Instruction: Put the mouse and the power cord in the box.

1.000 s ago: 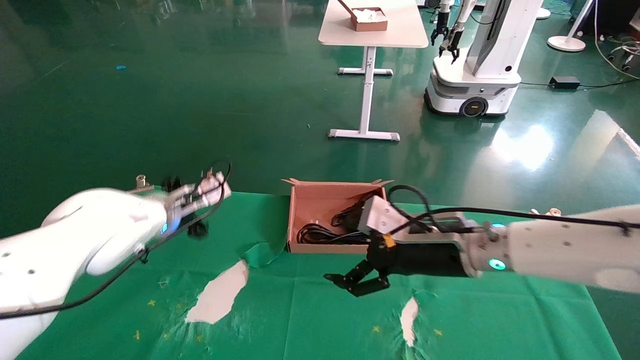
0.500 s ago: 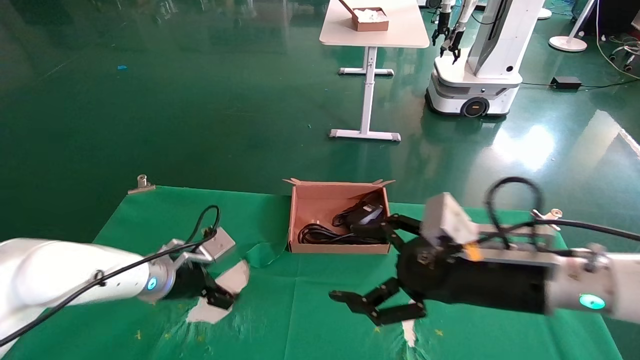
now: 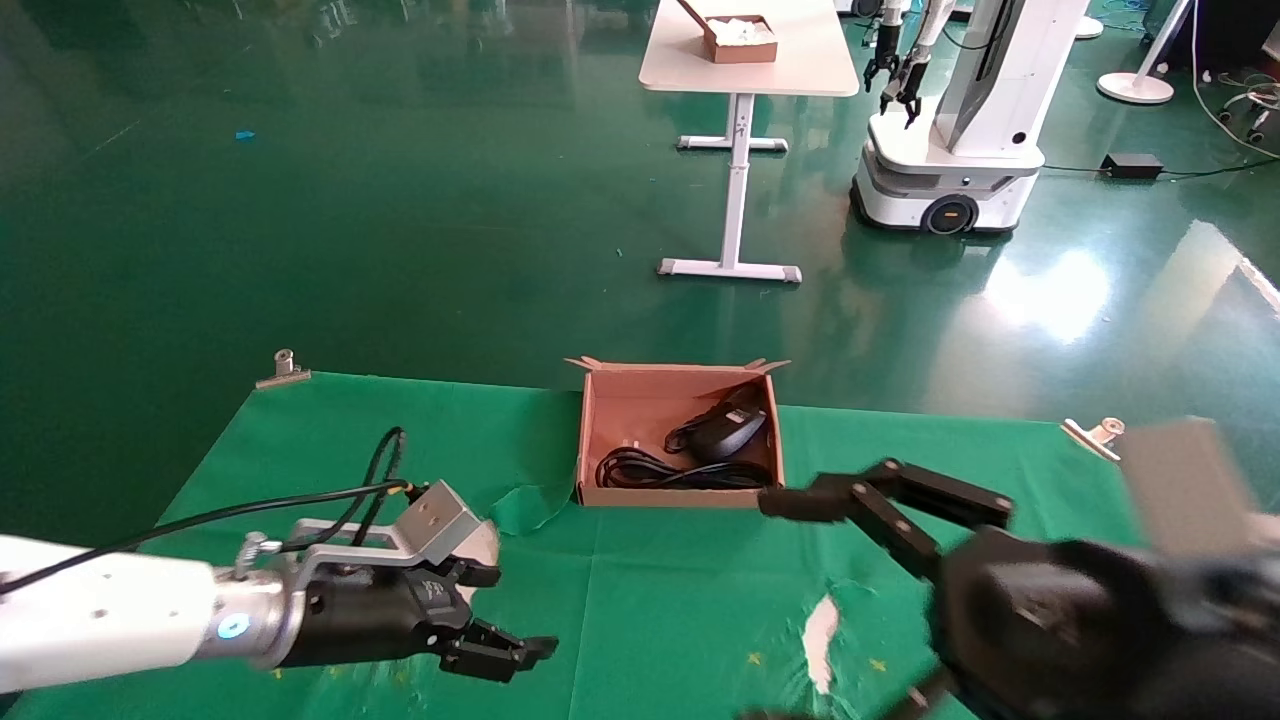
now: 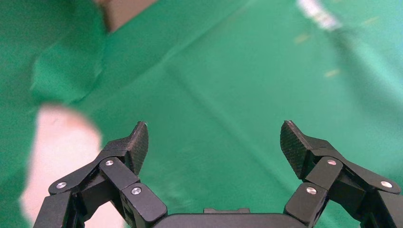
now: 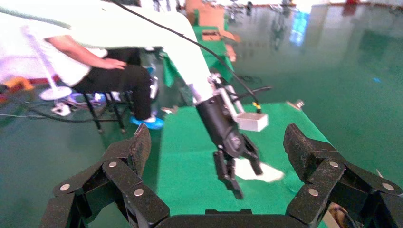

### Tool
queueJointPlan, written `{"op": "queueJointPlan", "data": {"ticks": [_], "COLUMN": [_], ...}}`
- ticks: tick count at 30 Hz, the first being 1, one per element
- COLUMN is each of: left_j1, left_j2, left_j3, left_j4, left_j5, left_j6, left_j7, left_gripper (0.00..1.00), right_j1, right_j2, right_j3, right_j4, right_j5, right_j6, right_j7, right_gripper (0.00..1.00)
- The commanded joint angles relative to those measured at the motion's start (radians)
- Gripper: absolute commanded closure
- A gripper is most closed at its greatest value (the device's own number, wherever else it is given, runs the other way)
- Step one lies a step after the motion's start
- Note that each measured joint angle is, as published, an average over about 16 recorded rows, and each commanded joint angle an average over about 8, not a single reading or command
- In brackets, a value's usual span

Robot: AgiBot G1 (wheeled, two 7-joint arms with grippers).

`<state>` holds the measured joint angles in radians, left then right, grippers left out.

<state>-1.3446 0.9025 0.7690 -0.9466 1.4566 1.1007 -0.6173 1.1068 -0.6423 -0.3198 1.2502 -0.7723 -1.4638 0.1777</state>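
Nearest the robot, on the green cloth (image 3: 640, 590), both grippers hang empty. The left gripper (image 3: 497, 640) sits low over the cloth's near left part, fingers spread wide with nothing between them, as its wrist view confirms (image 4: 214, 145). The right gripper (image 5: 216, 147) is raised close to the head camera at the near right, jaws likewise wide apart and holding nothing; in the head view one finger (image 3: 880, 495) reaches toward the box's near right corner without touching it.

Farther back, at the cloth's far edge, stands the box (image 3: 600, 440). The mouse (image 3: 730, 432) lies inside, toward the right wall, and the cord (image 3: 660, 470) lies coiled along the near wall beside it. Both appear to be in place already.

Should either need shifting, the mouse looks light, hard and smooth, so a pinch across its flanks would likely hold best; its thin cable would trail and could snag a flap. The cord seems limp and springy, its loops apt to sag or spread; gripping the bundle across its middle would probably keep it together.
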Motion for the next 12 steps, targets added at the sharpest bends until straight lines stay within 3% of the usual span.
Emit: {"op": "queueJointPlan", "data": {"ticks": [1, 12], "left_j1": [0.022, 0.126], "left_j2": [-0.024, -0.136], "left_j3": [-0.04, -0.228], "left_j4": [-0.027, -0.158], "left_j5": [-0.059, -0.339], "left_j6": [0.032, 0.184], "left_j7": [0.035, 0.2], "left_gripper": [0.0, 0.0], "right_j1": [-0.025, -0.032], "right_j2": [0.024, 0.031], "right_j3": [0.031, 0.039], "right_j4": [0.026, 0.033], "right_j5": [0.033, 0.042], "right_j6": [-0.025, -0.032], "right_j7": [0.008, 0.009], "right_gripper": [0.0, 0.0]}}
